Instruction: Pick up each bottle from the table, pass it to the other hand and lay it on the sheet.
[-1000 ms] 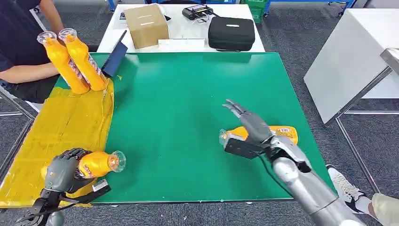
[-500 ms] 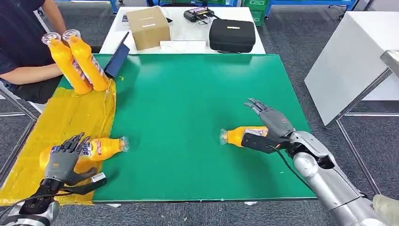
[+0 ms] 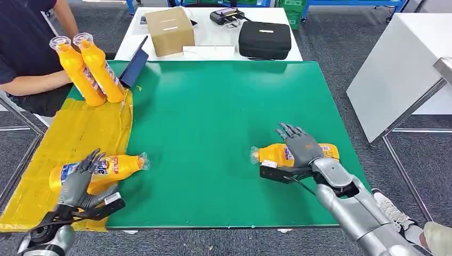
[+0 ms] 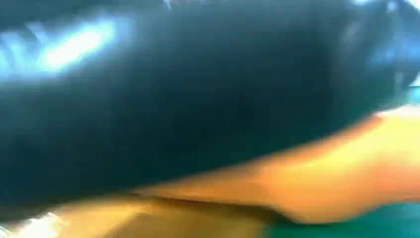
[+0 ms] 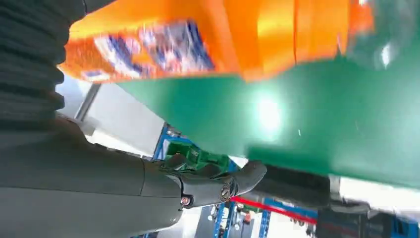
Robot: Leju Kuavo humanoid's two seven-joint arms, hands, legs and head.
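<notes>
I see the counter [image 3: 213, 122] with its green top as my landmark; everything below is placed against it. Yellow sheet [image 3: 69, 144] covers the counter's left edge strip. A second white counter [image 3: 208, 32] butts against the far edge, carrying a cardboard box [image 3: 169, 23] and a black case [image 3: 265, 39]. A person [image 3: 26, 53] sits at the counter's far-left corner, forearm beside two orange bottles [image 3: 88, 69] standing tilted on the sheet's far end, touching each other. A dark tablet [image 3: 134, 68] leans just beside them at the counter's far edge.

Right robot hand [image 3: 299, 150] sits over the orange bottle [image 3: 288, 154] lying on its side near the counter's right edge, cap toward the counter's middle. Fingers spread over the bottle's body, not wrapped; I read it as released. In the right wrist view the bottle [image 5: 223, 34] lies on the green surface with the thumb [image 5: 218, 183] apart from it.

Left robot hand [image 3: 80, 178] is at the counter's near-left corner, fingers splayed, released, just beside a bottle on the sheet [image 3: 101, 168] that lies on its side, cap poking over the green. Can't tell if the fingers touch it. Left wrist view is blurred: dark mass and orange.
</notes>
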